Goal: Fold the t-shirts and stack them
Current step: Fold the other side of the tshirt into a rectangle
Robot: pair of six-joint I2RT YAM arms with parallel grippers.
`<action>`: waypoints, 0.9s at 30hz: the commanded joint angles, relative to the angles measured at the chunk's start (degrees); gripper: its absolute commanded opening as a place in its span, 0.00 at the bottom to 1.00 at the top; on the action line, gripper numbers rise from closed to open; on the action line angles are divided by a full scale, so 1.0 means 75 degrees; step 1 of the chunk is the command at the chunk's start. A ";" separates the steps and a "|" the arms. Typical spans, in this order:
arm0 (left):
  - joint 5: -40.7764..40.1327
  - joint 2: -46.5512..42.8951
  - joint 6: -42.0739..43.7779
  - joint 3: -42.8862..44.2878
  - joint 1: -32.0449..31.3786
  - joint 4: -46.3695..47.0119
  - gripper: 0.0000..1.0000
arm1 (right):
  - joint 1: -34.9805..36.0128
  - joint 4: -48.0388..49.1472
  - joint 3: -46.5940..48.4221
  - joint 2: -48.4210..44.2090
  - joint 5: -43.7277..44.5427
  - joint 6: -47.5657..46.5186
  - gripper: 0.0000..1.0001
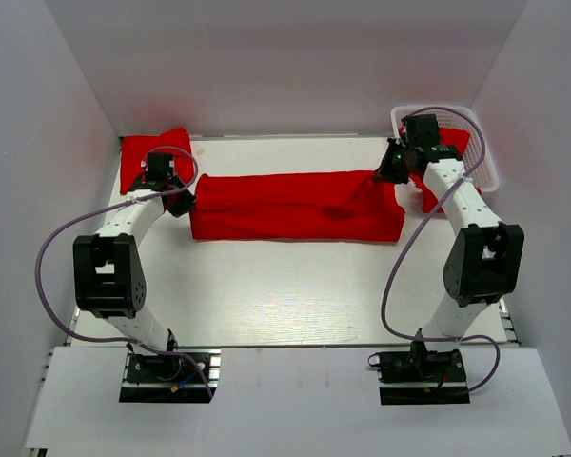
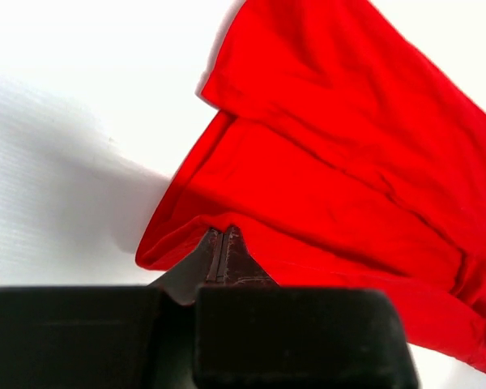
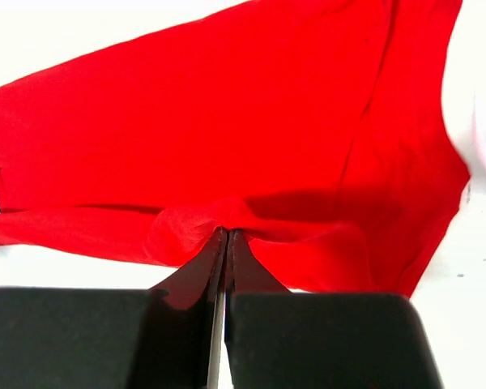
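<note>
Start with what crowds the work. In the upper left of the top view, a second t-shirt (image 1: pixel 133 157) lies bunched near the back wall. The left arm's wrist covers part of it, so you cannot see how it is folded. A purple cable (image 1: pixel 49 249) loops out from the left arm toward the left edge of the frame. Its twin (image 1: pixel 397 278) hangs in a loop beside the right arm, over the white table (image 1: pixel 295 295).

In the upper right corner sits the white lattice basket (image 1: pixel 488 157), against the right wall. A third t-shirt (image 1: pixel 457 141) lies inside it, mostly hidden by the right arm, which reaches across the basket's near left corner.

The task's main piece, the long t-shirt (image 1: pixel 295 205), lies across the middle of the frame as a wide red band, flat on the table between the two arms.

Your left gripper (image 1: pixel 186 202) is at the band's left end. The left wrist view shows its jaws pressed together with the red hem pinched at their tips and lifted off the table.

Your right gripper (image 1: pixel 385 174) is at the band's upper right corner, just beside the basket. The right wrist view shows its jaws clamped on a puckered fold of the same cloth.
</note>
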 commanded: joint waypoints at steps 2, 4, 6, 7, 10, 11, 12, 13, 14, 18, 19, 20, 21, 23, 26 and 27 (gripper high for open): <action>-0.0060 -0.0143 0.0026 -0.0038 0.0048 0.0447 0.00 | -0.0178 0.0002 0.0546 0.0259 -0.0209 -0.0272 0.00; 0.0174 0.0115 0.0026 0.0044 0.0048 0.0611 0.00 | -0.0225 0.0013 0.0640 0.0505 -0.0338 -0.0296 0.00; 0.0280 0.0325 0.0026 0.0113 0.0048 0.0891 0.00 | -0.0248 0.0048 0.0803 0.0808 -0.0385 -0.0342 0.00; 0.0349 0.0442 0.0026 0.0114 0.0048 0.0963 0.00 | -0.0248 0.0118 0.0816 0.0879 -0.0350 -0.0447 0.00; 0.0269 0.0981 -0.0067 0.0406 0.0048 0.1116 0.00 | -0.0283 0.0330 0.1202 0.1463 0.0047 -0.0483 0.00; 0.0187 0.1122 -0.0068 0.0534 0.0048 0.1046 0.00 | -0.0341 0.0330 0.1354 0.1779 0.0025 -0.0495 0.00; 0.0186 0.1390 -0.0068 0.0768 0.0048 0.1045 0.00 | -0.0319 0.0365 0.1843 0.1933 -0.0010 -0.0507 0.00; 0.0093 0.1497 -0.0149 0.0875 0.0048 0.0953 0.00 | -0.0342 0.0353 0.2057 0.2248 0.0002 -0.0530 0.00; 0.0185 0.1603 -0.0150 0.1003 0.0048 0.0952 0.10 | -0.0377 0.0342 0.2442 0.2588 -0.0219 -0.0646 0.08; -0.0047 0.1756 -0.0150 0.1577 0.0048 0.0659 1.00 | -0.0389 0.0272 0.3615 0.3504 -0.1004 -0.1244 0.41; -0.0292 0.1756 -0.0081 0.1660 0.0048 0.0450 1.00 | -0.0424 0.0074 0.4093 0.3772 -0.1145 -0.1338 0.48; -0.0410 0.1675 -0.0080 0.1742 0.0048 0.0355 1.00 | -0.0424 0.0026 0.4167 0.3810 -0.1402 -0.1629 0.54; -0.0481 0.1570 -0.0080 0.1894 0.0048 0.0261 1.00 | -0.0424 -0.0079 0.4191 0.3787 -0.1416 -0.1678 0.90; -0.0482 0.1429 0.0130 0.1976 0.0048 0.0120 1.00 | -0.0389 -0.0127 0.3900 0.3507 -0.1568 -0.1830 0.90; -0.0272 0.1241 0.0365 0.1977 0.0048 0.0120 1.00 | -0.0330 -0.0022 0.2905 0.2643 -0.1988 -0.1948 0.90; -0.0178 0.1148 0.0365 0.1908 0.0048 0.0120 1.00 | -0.0307 0.0071 0.2427 0.2499 -0.2246 -0.1913 0.90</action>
